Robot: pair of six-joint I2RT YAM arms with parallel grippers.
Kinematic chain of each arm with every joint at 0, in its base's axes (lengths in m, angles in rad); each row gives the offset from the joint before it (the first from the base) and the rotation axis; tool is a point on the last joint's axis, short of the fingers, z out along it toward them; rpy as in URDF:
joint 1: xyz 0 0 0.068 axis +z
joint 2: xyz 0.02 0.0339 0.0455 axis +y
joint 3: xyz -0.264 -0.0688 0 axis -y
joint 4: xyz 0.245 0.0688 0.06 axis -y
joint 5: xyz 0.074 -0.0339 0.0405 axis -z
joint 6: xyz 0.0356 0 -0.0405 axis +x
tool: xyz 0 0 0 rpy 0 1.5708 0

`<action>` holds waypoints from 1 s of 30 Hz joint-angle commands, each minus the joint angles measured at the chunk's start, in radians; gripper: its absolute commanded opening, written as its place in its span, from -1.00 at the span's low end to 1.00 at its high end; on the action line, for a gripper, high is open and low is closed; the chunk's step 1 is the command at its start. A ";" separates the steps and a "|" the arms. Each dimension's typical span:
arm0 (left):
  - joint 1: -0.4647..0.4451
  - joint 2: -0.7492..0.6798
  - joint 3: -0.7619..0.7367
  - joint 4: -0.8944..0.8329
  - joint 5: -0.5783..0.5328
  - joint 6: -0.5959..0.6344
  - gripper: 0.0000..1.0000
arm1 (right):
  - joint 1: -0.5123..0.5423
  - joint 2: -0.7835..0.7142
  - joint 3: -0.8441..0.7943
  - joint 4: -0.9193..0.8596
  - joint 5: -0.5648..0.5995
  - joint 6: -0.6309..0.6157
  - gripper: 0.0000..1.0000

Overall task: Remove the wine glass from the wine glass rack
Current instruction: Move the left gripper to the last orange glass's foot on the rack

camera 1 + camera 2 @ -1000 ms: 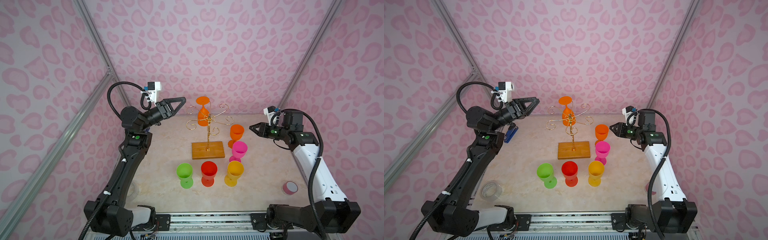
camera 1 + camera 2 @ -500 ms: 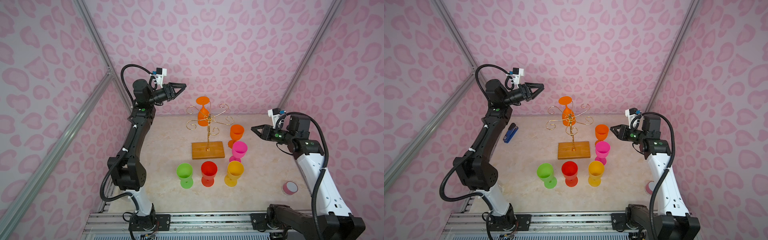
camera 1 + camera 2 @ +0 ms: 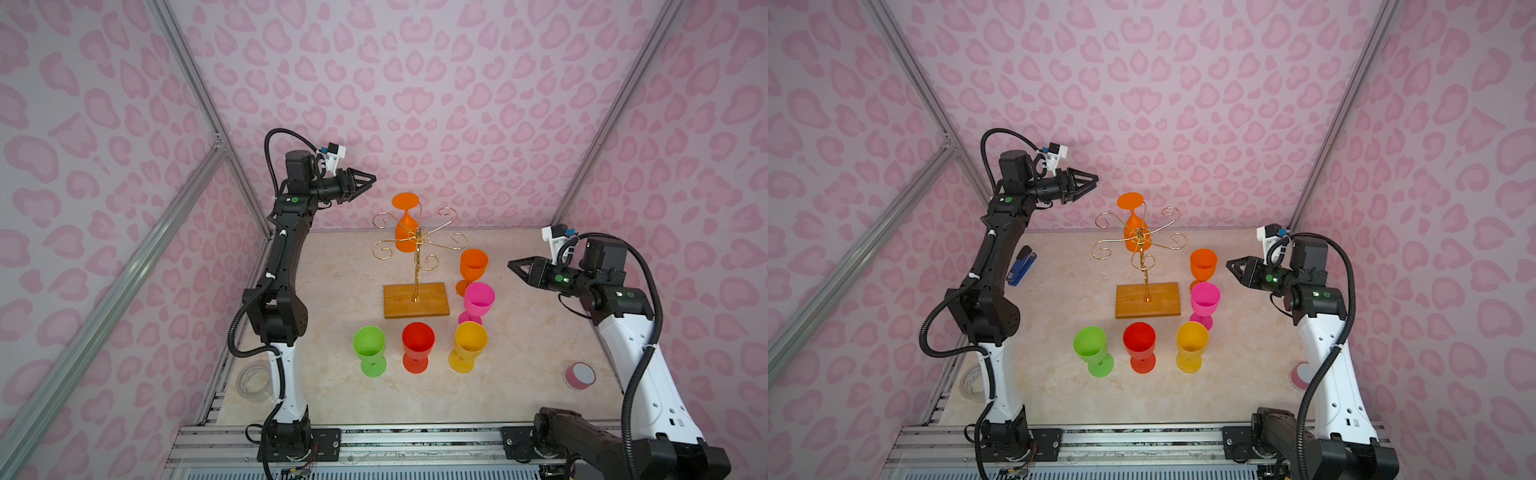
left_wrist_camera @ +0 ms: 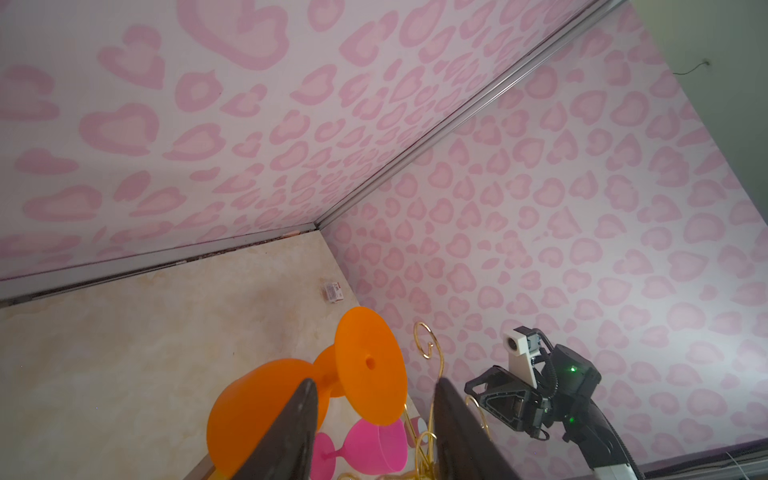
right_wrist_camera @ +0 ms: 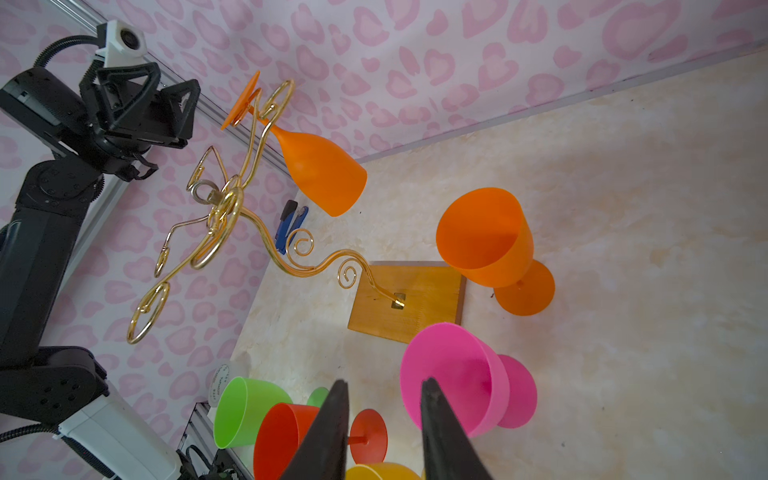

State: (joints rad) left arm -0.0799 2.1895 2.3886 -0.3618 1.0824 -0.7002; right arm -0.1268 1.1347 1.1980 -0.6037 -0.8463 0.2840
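Wine glass (image 3: pixel 402 243), orange, hangs upside down on the rack (image 3: pixel 399 301), foot up, caught in a curled arm on the far side of the pole. Bowl hangs clear of the table (image 3: pixel 332 291).

Left gripper (image 3: pixel 373 179) is up high, left of the wine glass foot, near it but not touching. Jaws are parted to a medium gap with nothing between them. In the left wrist view the foot (image 4: pixel 370 365) shows past the fingertips, lined up with the gap.

Right gripper (image 3: pixel 511 263) is on the right, well apart from the wine glass and just right of the orange cup (image 3: pixel 473 264). Jaws are narrowly parted, holding nothing.

Five cups stand upright on the table: orange cup and pink cup (image 3: pixel 478 298) right of the rack base, green cup (image 3: pixel 369 343), red cup (image 3: pixel 417 338) and yellow cup (image 3: pixel 469 340) in a row in front of it. Their insides show bare.
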 commanded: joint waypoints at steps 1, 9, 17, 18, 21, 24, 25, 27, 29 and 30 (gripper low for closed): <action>-0.018 0.012 -0.006 -0.081 -0.003 0.106 -0.04 | 0.000 0.000 -0.007 0.009 -0.023 0.003 -0.39; -0.073 0.037 -0.005 -0.111 -0.012 0.147 -0.03 | 0.000 -0.002 -0.011 0.015 -0.028 0.009 -0.38; -0.089 0.049 -0.005 -0.137 -0.026 0.167 -0.03 | 0.000 -0.001 -0.015 0.015 -0.031 0.007 -0.39; -0.090 0.050 -0.005 -0.135 -0.027 0.165 -0.04 | 0.000 0.000 -0.016 0.017 -0.032 0.009 -0.39; -0.091 0.053 -0.002 -0.134 -0.016 0.160 -0.05 | 0.000 0.003 -0.021 0.023 -0.034 0.010 -0.39; -0.096 0.055 -0.002 -0.134 -0.008 0.160 -0.07 | 0.000 0.008 -0.024 0.031 -0.036 0.016 -0.39; -0.096 0.056 -0.002 -0.134 -0.007 0.159 -0.08 | -0.001 0.009 -0.025 0.035 -0.036 0.018 -0.39; -0.098 0.055 -0.002 -0.134 -0.002 0.159 -0.11 | 0.000 0.014 -0.026 0.038 -0.038 0.019 -0.39; -0.098 0.055 -0.002 -0.134 0.000 0.157 -0.13 | 0.000 0.019 -0.026 0.041 -0.040 0.022 -0.39; -0.097 0.055 -0.002 -0.132 0.003 0.156 -0.15 | -0.001 0.020 -0.028 0.044 -0.040 0.023 -0.39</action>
State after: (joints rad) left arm -0.1780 2.2364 2.3833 -0.4995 1.0626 -0.5499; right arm -0.1272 1.1488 1.1797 -0.5884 -0.8726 0.3031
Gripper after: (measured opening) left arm 0.430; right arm 0.304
